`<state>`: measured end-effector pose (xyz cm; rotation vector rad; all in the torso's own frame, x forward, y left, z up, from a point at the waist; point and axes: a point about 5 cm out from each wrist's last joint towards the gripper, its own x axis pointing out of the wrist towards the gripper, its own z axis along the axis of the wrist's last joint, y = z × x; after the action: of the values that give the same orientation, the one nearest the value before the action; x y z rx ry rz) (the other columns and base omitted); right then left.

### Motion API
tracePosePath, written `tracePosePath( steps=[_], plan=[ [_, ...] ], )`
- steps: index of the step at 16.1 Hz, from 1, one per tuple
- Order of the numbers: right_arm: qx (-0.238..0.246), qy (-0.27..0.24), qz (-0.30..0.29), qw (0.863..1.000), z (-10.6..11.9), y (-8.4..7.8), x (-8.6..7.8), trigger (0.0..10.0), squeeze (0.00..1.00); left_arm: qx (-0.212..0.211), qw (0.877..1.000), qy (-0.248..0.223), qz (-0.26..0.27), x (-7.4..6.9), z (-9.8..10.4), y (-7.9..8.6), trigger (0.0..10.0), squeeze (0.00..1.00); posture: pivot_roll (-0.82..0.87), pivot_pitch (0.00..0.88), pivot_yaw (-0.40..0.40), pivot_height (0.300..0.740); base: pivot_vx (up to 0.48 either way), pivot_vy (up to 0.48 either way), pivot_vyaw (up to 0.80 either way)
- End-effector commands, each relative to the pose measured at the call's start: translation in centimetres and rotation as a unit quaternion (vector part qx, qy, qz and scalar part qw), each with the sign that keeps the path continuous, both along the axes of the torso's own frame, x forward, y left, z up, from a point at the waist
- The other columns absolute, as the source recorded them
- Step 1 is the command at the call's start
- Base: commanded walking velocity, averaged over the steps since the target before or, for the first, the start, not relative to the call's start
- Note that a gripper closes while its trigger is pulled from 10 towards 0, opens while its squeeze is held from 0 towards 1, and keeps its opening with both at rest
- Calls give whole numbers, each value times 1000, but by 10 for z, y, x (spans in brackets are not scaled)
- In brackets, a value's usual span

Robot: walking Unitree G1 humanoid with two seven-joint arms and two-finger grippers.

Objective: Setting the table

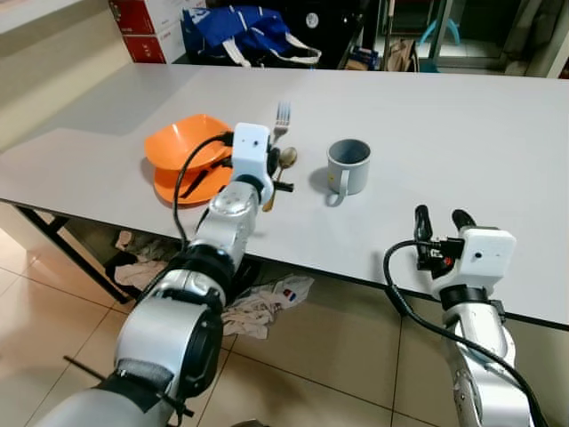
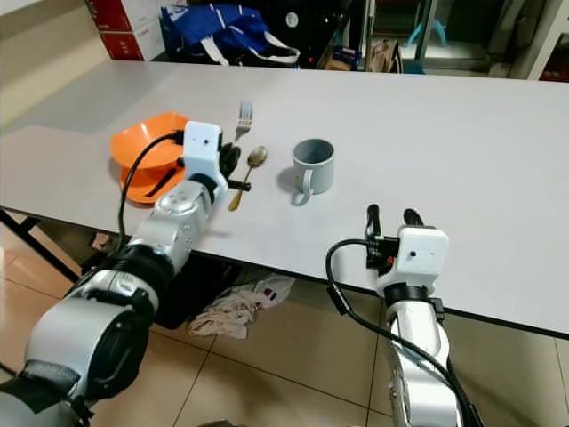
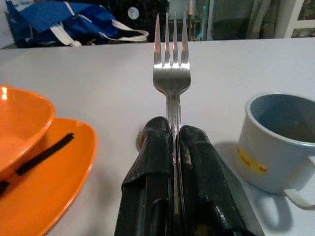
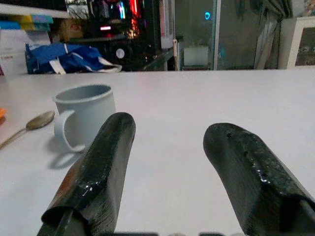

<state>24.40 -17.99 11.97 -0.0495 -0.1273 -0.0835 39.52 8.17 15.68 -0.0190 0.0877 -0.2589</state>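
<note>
In the left eye view, the left end effector [image 1: 277,169] sits over the near-left part of the pale grey surface [image 1: 462,133], its fingers pressed together on the handle of a silver metal fork [image 1: 281,119] whose tines point toward the far edge; just left of it an orange bowl [image 1: 185,140] rests on an orange plate [image 1: 167,187], a gold-toned spoon [image 1: 284,162] lies just beside the fork, and a grey enamel mug [image 1: 347,166] stands a little further right. The right end effector [image 1: 439,221] hovers at the near edge, well apart from the mug, with its fingers spread and nothing between them. The right eye view gives the same layout, with crumpled cloths [image 2: 238,309] on the tiled floor under the surface. The left wrist view confirms the pinch: both black fingers [image 3: 152,162] close on the fork's stem, plate and bowl on one side, mug on the other. In the right wrist view the spread fingers [image 4: 106,147] point across bare surface toward the far edge, with the mug and spoon off to the left. The setting looks mostly laid; the fork seems to remain to be placed and released, with the close-lying spoon the likeliest thing to be nudged.
</note>
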Motion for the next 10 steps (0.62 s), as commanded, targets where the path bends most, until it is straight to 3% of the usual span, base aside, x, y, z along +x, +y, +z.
tracePosePath(
  steps=[1, 4, 10],
  plan=[
    [-1, 0, 3, 1000, 1, 3, -3, 10000, 0, -8, 1000, 6, 1, 2, 1, 0, 10000, 0, -129, 0, 149, 740, 0, 0, 0],
    [-3, 7, 0, 1000, 1, 2, -15, 10000, 0, -10, 999, 42, 14, 0, -12, 4, 10000, 0, -163, 0, 151, 740, 0, 0, 0],
    [-21, 40, 1, 999, 0, -5, -54, 10000, 0, -8, 998, 57, 25, -1, -17, 6, 10000, 0, -245, 0, 142, 740, 0, 0, 0]
  ],
)
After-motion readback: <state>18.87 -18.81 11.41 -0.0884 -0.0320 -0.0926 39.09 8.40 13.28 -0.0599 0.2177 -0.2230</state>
